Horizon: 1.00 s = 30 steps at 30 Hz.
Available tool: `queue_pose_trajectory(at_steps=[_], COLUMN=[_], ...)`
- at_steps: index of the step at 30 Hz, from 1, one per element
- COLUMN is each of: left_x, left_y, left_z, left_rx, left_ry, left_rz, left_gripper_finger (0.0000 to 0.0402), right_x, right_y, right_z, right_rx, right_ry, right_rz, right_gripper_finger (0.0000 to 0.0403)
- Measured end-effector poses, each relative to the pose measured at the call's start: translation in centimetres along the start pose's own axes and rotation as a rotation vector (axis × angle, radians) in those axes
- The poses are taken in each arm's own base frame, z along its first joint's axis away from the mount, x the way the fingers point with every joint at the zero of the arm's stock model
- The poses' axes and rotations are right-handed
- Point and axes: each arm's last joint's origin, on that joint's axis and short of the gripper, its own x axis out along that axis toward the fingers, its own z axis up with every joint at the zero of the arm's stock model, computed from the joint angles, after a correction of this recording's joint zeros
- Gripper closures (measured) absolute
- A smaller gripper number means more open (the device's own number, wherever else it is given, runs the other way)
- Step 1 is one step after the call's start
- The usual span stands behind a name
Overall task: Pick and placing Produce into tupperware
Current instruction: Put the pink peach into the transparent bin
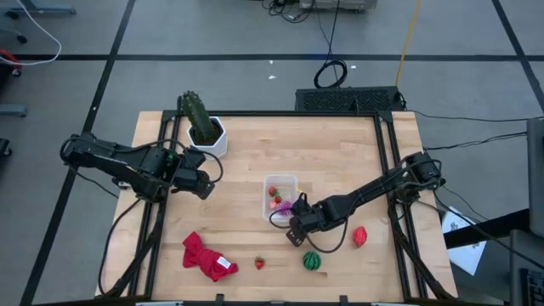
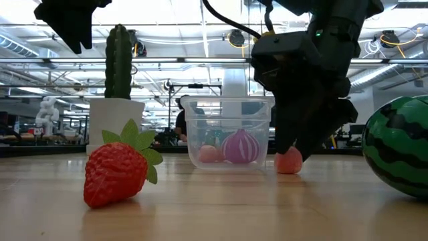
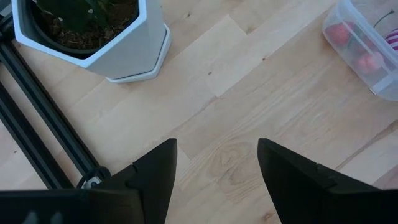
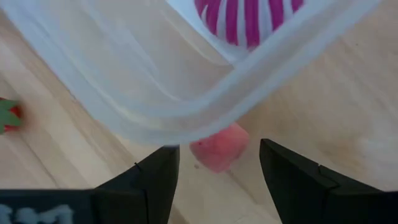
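Observation:
The clear tupperware (image 1: 280,189) (image 2: 227,134) stands mid-table. It holds a purple striped ball (image 2: 241,147) (image 4: 249,18) and small red pieces (image 3: 354,46). My right gripper (image 1: 293,221) (image 4: 217,180) is open and low at the tub's near right corner. A small pink-red piece (image 4: 217,148) (image 2: 289,161) lies on the table between its fingers, apart from them. A strawberry (image 1: 259,263) (image 2: 117,171), a green watermelon ball (image 1: 312,261) (image 2: 398,144) and a red piece (image 1: 360,235) lie near the front edge. My left gripper (image 1: 202,185) (image 3: 217,162) hangs open, left of the tub.
A green cactus in a white hexagonal pot (image 1: 204,132) (image 3: 93,37) stands at the far left, close to my left gripper. A red cloth (image 1: 206,257) lies near the front left. Black frame rails (image 1: 387,144) run along the table's sides.

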Motion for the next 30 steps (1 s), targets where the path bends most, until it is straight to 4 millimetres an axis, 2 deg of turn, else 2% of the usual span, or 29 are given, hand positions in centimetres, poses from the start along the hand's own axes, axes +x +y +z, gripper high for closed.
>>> queue_pose_trajectory(at_steps=[30], left_x=[0.0], left_y=[-0.01], left_z=[-0.02], left_rx=[0.027], left_ry=[0.007], left_rz=[-0.003], left_gripper_finger=[0.0172], right_x=[0.04], right_y=[-0.01], right_z=[0.47], right_rx=[-0.075], right_ry=[-0.003], right_rz=[0.019], right_gripper_finger=[0.0188])
